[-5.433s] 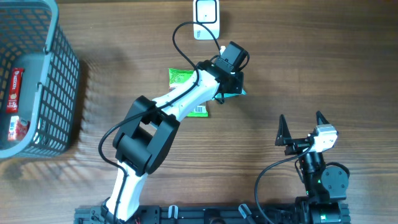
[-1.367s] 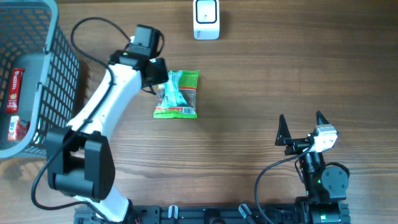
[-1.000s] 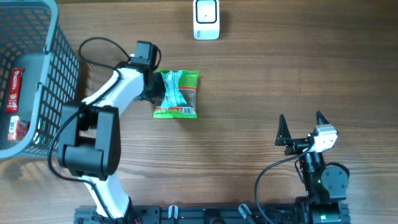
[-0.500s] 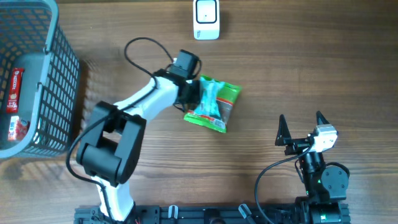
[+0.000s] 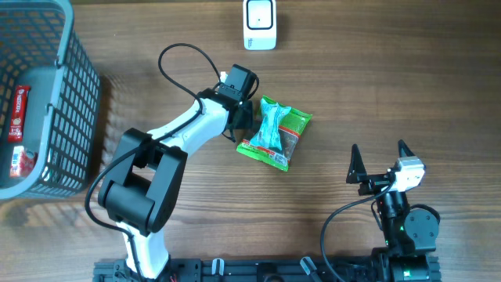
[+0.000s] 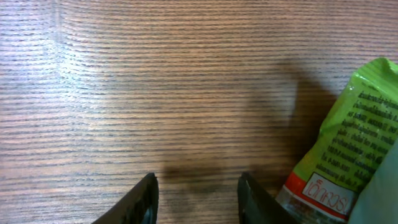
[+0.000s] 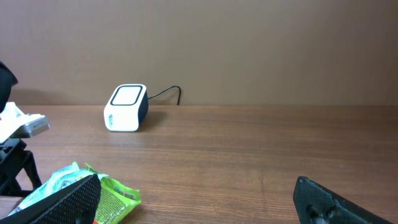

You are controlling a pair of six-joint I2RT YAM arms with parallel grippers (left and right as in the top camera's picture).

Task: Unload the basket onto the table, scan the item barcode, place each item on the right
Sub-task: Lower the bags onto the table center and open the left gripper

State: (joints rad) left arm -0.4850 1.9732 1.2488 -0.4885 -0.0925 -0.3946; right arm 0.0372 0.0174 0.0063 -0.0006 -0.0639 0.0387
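1. Hovering low over the table [image 5: 407, 86], the left gripper [image 6: 198, 190] shows its two fingertips parted with only bare wood between them: released, gripping nothing.
2. Off its 3 o'clock side in the wrist view lies the snack packet [image 6: 354, 143], just beside that finger. Whether they touch, I cannot tell.
3. From overhead, the packet lies flat mid-table at 4 o'clock of the left gripper, slanted from 1 to 7 o'clock.
4. A black cable [image 5: 176, 59] loops off the left arm at 10 o'clock of the gripper, above the wood.
5. The scanner [image 5: 259, 23], a white box, sits at 12 o'clock from the packet near the far edge. Only bare wood lies between them.
6. At 3 o'clock from the packet and well apart, the right gripper [image 5: 379, 150] hangs with jaws spread wide and empty.
7. At the 9 o'clock edge stands a grey mesh basket [image 5: 78, 102] with red packets [image 5: 19, 113] inside.
8. As for the packet's look, it has a bright green wrapper, a separate teal packet lying on top, a dark panel beside it and a red-and-white strip along the lower edge. The small print is unreadable, and I cannot pick out a barcode.
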